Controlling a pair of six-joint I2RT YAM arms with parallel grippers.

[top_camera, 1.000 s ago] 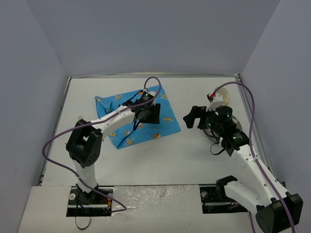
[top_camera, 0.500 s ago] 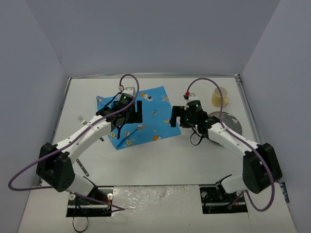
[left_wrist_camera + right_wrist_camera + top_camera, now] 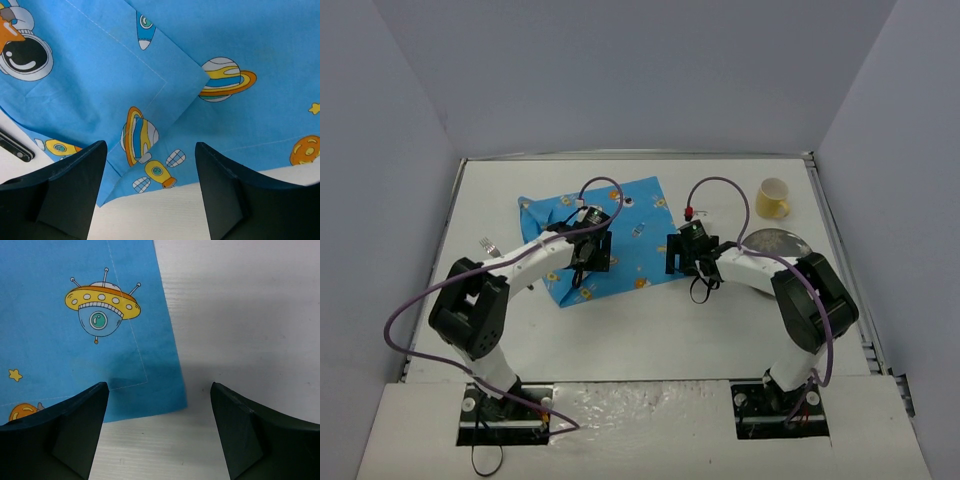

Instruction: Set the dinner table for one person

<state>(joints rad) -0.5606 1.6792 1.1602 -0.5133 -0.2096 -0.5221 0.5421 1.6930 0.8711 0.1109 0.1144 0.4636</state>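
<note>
The white dinner table (image 3: 650, 330) carries a blue cartoon-print cloth mat (image 3: 625, 215), lying skewed with a folded-over corner at its near left. My left gripper (image 3: 597, 252) is open just above the mat's near edge, its fingers straddling the folded corner (image 3: 150, 150). My right gripper (image 3: 677, 252) is open and low over the mat's right corner (image 3: 170, 397); one finger stands over cloth, the other over bare table (image 3: 240, 315). Neither holds anything.
A yellow cup (image 3: 773, 198) stands at the back right. A round metal plate (image 3: 782, 243) lies in front of it, partly behind my right arm. A fork (image 3: 487, 244) lies left of the mat. A dark utensil handle (image 3: 12, 146) shows at the mat's left edge.
My right arm came down to the mat's right corner, uncovering the cup. My left gripper moved from the mat's middle to its near left edge.
</note>
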